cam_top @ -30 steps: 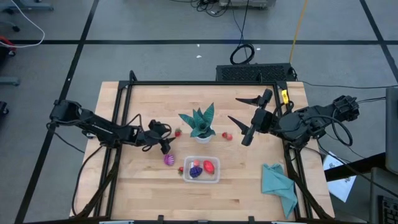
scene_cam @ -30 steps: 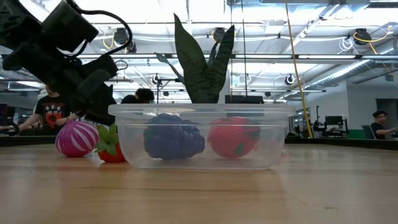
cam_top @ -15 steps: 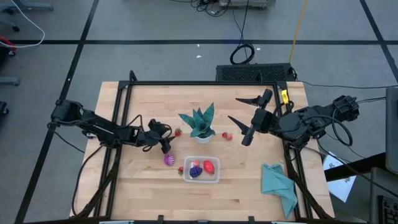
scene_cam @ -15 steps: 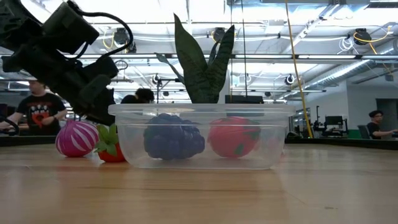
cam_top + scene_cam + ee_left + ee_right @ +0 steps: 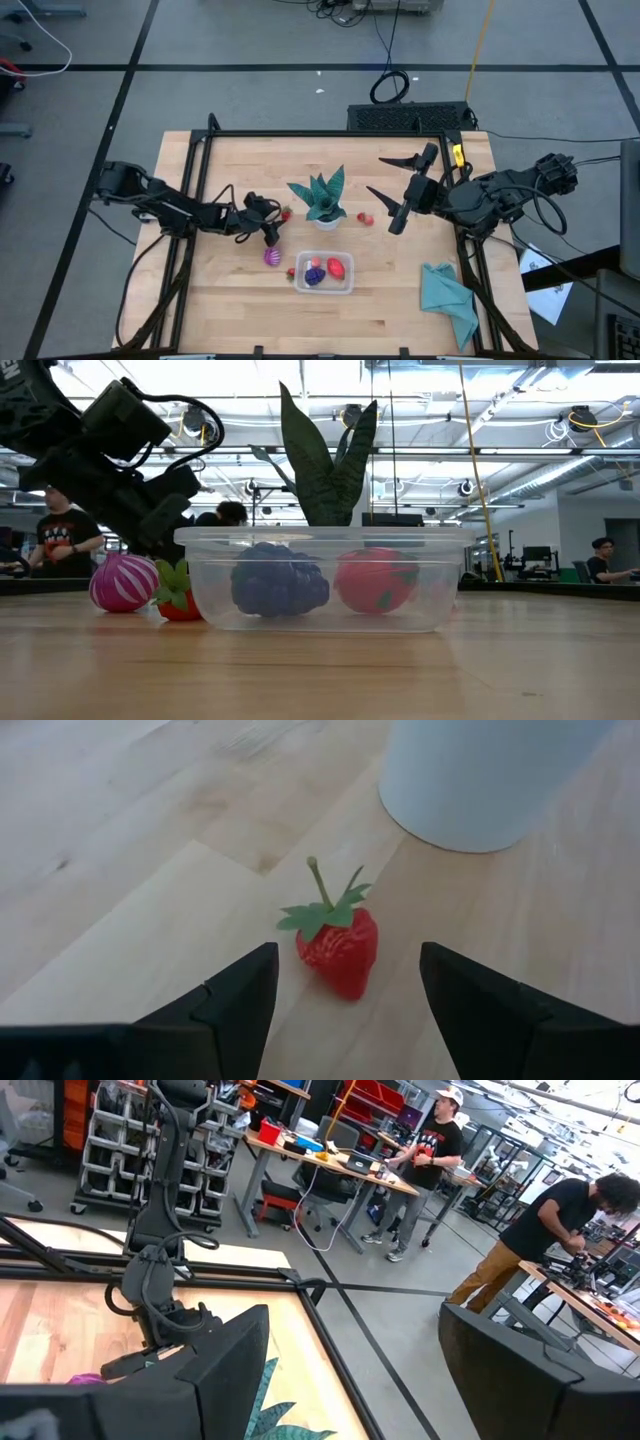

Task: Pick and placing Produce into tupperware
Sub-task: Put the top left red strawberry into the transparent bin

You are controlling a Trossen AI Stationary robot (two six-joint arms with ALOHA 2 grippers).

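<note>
Three pieces sit in the tupperware [image 5: 324,273]; my left gripper [image 5: 346,988], fingers apart, straddles a loose strawberry [image 5: 338,945]; right gripper [image 5: 392,188] waits open.

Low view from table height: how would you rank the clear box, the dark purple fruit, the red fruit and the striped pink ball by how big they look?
1. Clear box, widest by far.
2. Dark purple fruit.
3. Red fruit, slightly smaller.
4. Striped pink ball, though close to the red fruit; how near each sits to the camera makes this unsure.
</note>
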